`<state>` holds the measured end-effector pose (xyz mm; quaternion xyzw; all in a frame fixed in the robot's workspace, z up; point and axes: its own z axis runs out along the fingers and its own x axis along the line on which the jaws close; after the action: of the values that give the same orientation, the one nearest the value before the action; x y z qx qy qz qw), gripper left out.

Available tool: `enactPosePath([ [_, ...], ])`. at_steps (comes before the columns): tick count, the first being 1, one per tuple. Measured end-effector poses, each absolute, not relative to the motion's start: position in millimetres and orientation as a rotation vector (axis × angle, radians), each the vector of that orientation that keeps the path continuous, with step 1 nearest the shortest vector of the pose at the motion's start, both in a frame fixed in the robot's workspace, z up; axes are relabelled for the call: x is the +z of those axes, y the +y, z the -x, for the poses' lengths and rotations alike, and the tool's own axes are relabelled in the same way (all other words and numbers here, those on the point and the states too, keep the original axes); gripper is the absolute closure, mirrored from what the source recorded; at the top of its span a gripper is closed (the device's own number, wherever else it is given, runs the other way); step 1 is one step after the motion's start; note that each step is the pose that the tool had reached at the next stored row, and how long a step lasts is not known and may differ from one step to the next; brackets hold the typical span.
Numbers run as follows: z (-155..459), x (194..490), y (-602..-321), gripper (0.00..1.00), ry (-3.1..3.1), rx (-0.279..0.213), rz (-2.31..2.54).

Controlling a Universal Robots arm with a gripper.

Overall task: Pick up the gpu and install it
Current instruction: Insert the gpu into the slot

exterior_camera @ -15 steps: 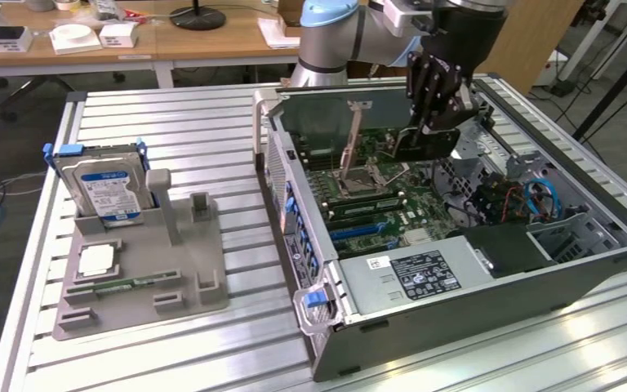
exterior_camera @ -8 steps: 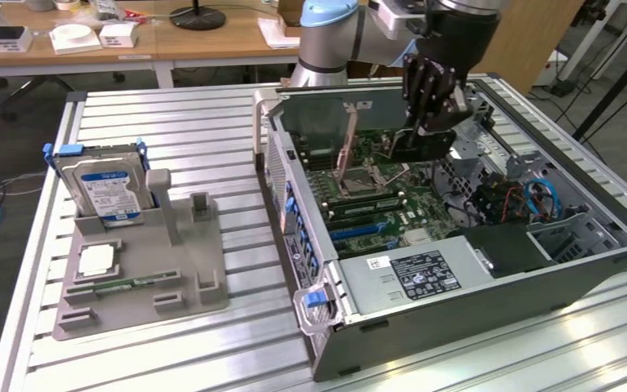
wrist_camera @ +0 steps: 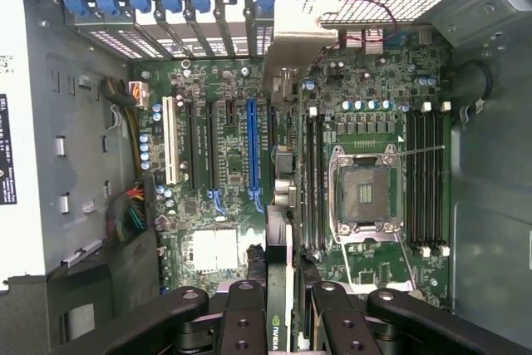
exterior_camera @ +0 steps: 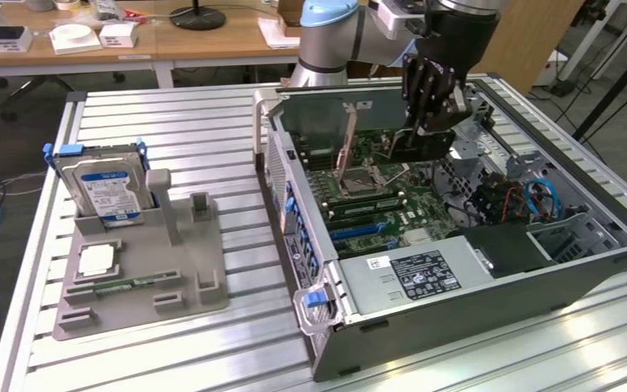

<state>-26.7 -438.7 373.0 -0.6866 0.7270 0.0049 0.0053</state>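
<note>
Exterior view: at one o'clock, the gripper (exterior_camera: pixel 431 122) clamps the gpu (exterior_camera: pixel 420 145) edge-down over the motherboard (exterior_camera: pixel 368 188) inside the open computer case (exterior_camera: pixel 575 269), probably so its connector edge faces the slots. In the wrist view the card runs alongside the blue expansion slot (wrist_camera: pixel 252 147).

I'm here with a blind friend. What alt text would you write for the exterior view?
A robot arm's gripper holds the gpu, a dark card, over the motherboard inside an open computer case on a slatted metal table. At the exterior view's left, a grey holder carries a hard drive.
</note>
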Motion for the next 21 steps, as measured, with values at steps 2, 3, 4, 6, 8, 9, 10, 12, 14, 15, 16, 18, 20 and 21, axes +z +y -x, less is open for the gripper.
enactPosePath([
  [2, 27.0, 372.4, -438.6, 0.74, 2.276, 0.015, 2.150],
  [3, 27.3, 372.0, -438.5, 0.74, 2.276, 0.015, 2.150],
  [4, 27.5, 371.6, -438.3, 0.74, 2.276, 0.016, 2.150],
  [6, 27.9, 370.8, -438.0, 0.74, 2.276, 0.016, 2.150],
  [8, 28.1, 370.3, -437.7, 0.74, 2.276, 0.015, 2.150],
  [9, 28.3, 370.0, -437.6, 0.74, 2.276, 0.015, 2.150],
  [10, 28.5, 369.8, -437.5, 0.74, 2.276, 0.015, 2.150],
  [12, 28.9, 369.3, -437.4, 0.74, 2.276, 0.015, 2.150],
  [14, 29.4, 368.5, -437.2, 0.74, 2.276, 0.015, 2.150],
  [15, 29.8, 368.1, -437.1, 0.74, 2.276, 0.015, 2.150],
  [16, 30.2, 367.6, -437.1, 0.74, 2.276, 0.015, 2.150],
  [18, 31.0, 366.9, -437.1, 0.74, 2.276, 0.015, 2.150],
  [20, 31.2, 366.8, -437.1, 0.74, 2.276, 0.015, 2.150],
  [21, 31.2, 366.8, -437.1, 0.74, 2.276, 0.015, 2.150],
])
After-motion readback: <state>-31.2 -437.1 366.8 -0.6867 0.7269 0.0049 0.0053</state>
